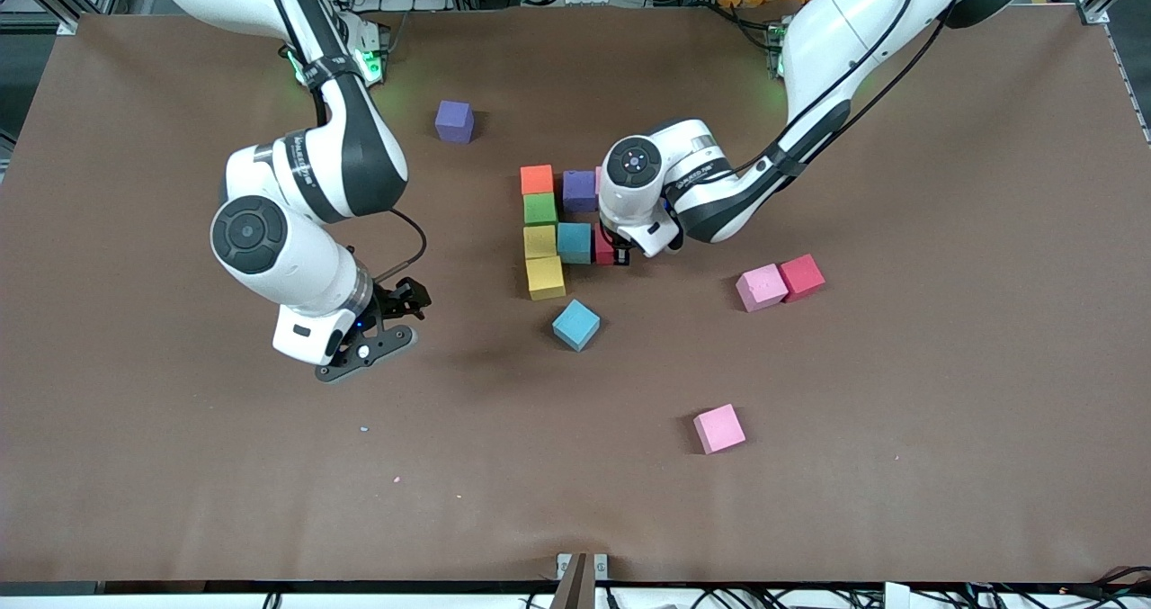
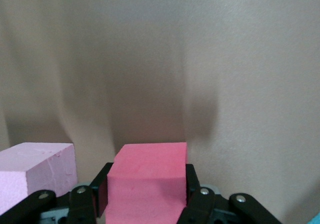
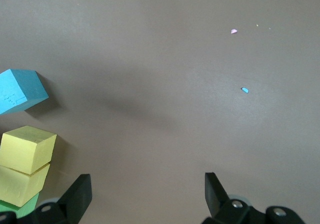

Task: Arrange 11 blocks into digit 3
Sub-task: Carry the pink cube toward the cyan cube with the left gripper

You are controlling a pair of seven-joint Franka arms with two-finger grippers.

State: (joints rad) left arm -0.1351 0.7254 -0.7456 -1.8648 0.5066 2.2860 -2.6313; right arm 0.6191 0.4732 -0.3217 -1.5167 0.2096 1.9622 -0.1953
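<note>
A column of orange (image 1: pixel 537 179), green (image 1: pixel 540 209) and two yellow blocks (image 1: pixel 545 277) stands mid-table. A purple block (image 1: pixel 580 190) touches the orange one and a light blue block (image 1: pixel 574 242) touches the upper yellow one. My left gripper (image 1: pixel 611 251) is shut on a red block (image 2: pixel 147 184), low beside that light blue block. A pink block (image 2: pixel 35 169) sits close by it. My right gripper (image 1: pixel 396 321) hangs open and empty toward the right arm's end, waiting. Loose blocks: light blue (image 1: pixel 575 324), purple (image 1: pixel 454 121), pink (image 1: pixel 761 287), red (image 1: pixel 801 276), pink (image 1: pixel 718 428).
The brown table (image 1: pixel 899 411) carries a few tiny foam crumbs (image 3: pixel 244 90). The right wrist view also shows the loose light blue block (image 3: pixel 20 90) and the two yellow blocks (image 3: pixel 27 148). The left arm's wrist hides part of the figure in the front view.
</note>
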